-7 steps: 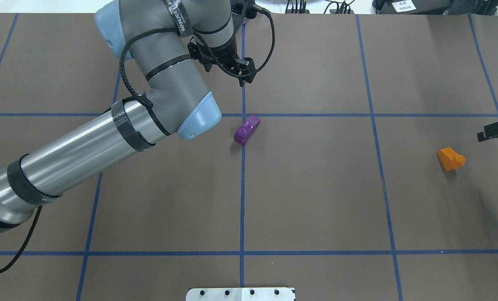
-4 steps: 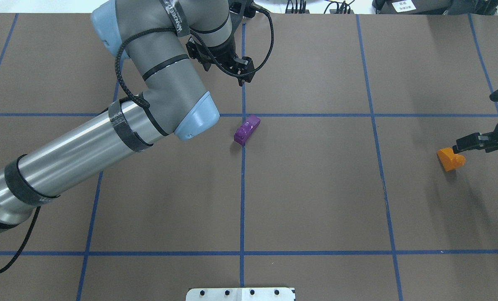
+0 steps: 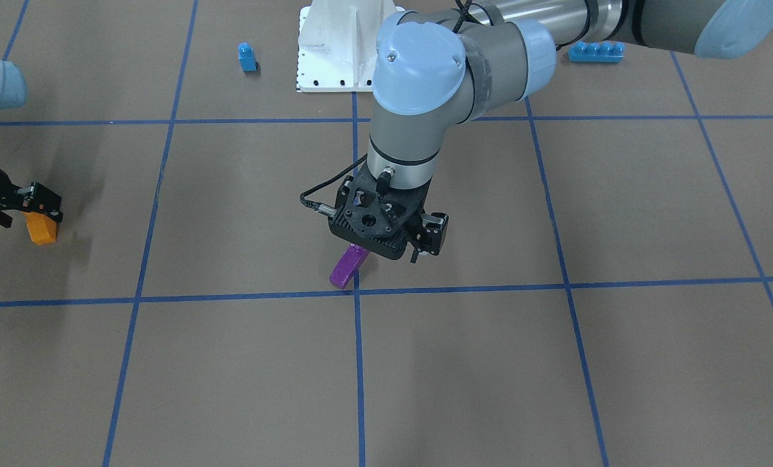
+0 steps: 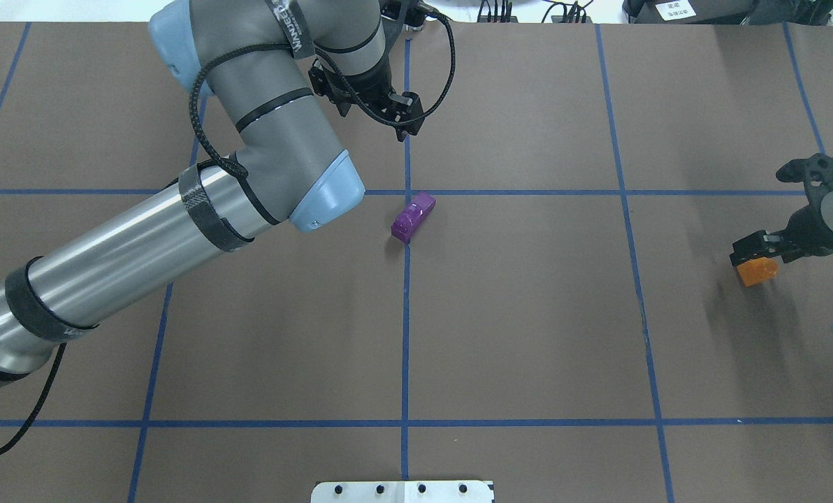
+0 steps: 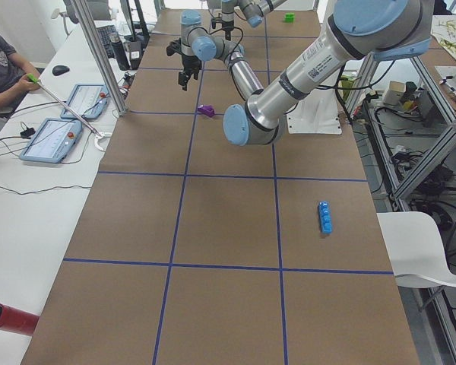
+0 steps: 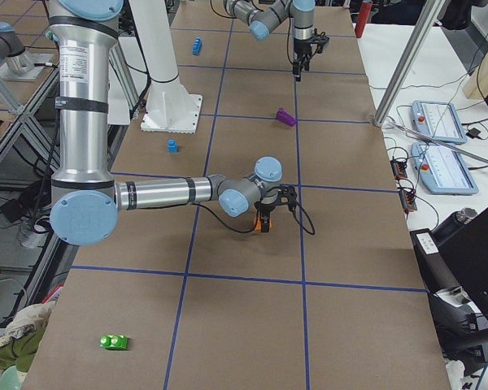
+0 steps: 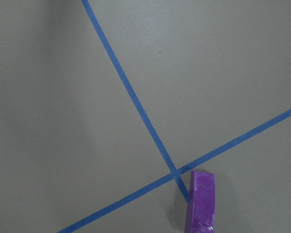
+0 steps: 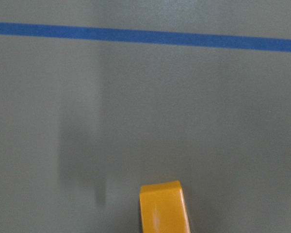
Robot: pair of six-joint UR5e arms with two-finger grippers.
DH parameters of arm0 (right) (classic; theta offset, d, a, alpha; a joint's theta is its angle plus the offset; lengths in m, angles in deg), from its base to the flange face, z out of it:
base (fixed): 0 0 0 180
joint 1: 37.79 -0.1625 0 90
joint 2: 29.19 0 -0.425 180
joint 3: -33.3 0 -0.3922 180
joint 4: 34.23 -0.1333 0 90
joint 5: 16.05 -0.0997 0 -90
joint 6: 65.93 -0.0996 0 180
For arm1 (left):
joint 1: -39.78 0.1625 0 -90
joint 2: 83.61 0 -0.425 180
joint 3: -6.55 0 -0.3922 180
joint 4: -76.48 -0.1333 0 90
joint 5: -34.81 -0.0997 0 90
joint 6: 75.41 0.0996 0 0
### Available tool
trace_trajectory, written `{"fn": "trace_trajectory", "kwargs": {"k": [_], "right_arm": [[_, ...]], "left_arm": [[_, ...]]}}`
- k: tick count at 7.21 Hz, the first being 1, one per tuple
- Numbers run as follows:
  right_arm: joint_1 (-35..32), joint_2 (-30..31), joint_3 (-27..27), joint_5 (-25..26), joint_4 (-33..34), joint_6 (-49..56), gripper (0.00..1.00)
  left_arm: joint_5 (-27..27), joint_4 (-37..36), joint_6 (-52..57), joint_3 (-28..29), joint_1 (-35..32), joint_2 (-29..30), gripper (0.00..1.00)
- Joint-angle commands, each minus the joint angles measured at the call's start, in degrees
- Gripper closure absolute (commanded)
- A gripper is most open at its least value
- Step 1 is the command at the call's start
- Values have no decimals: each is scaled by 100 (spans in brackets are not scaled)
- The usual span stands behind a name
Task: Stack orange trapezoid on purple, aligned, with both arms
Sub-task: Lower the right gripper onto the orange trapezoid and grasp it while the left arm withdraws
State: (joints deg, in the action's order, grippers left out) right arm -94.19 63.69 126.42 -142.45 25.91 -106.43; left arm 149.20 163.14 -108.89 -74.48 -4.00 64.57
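The purple brick (image 4: 413, 217) lies on its side beside a blue tape crossing near the table's middle; it also shows in the front view (image 3: 349, 266) and at the bottom of the left wrist view (image 7: 200, 201). My left gripper (image 4: 404, 131) hangs above the table just beyond it, looks open and holds nothing. The orange trapezoid (image 4: 757, 270) lies near the table's right edge and shows in the right wrist view (image 8: 163, 206). My right gripper (image 4: 755, 250) is directly over it, looks open, and partly hides it. I cannot tell whether it touches the brick.
A blue single-stud brick (image 3: 247, 57) and a blue four-stud brick (image 3: 596, 51) lie near the white base pedestal (image 3: 341, 45). A green brick (image 6: 114, 342) lies far off at the table's right end. An operator sits beside the table in the exterior left view.
My right gripper came in from the right edge and moved left over the orange trapezoid. My left arm barely moved. Neither brick moved.
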Motion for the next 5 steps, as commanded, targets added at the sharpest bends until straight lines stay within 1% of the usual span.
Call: {"fn": "trace_trajectory", "kwargs": {"k": [1,2,3,4,5], "right_arm": [[76,-25,-83,-33,-2,7,0],[85,-25,-83,-42,-2,7,3],[76,1,-75,-68,-2,16,18],[76,28,-74,-68,-2,42,39],[58,54,-66,-86,6,86,55]], "left_arm": [[4,0,0,0,1,0,0],[-5,0,0,0,1,0,0],[4,0,0,0,1,0,0],[4,0,0,0,1,0,0],[4,9,0,0,1,0,0]]}}
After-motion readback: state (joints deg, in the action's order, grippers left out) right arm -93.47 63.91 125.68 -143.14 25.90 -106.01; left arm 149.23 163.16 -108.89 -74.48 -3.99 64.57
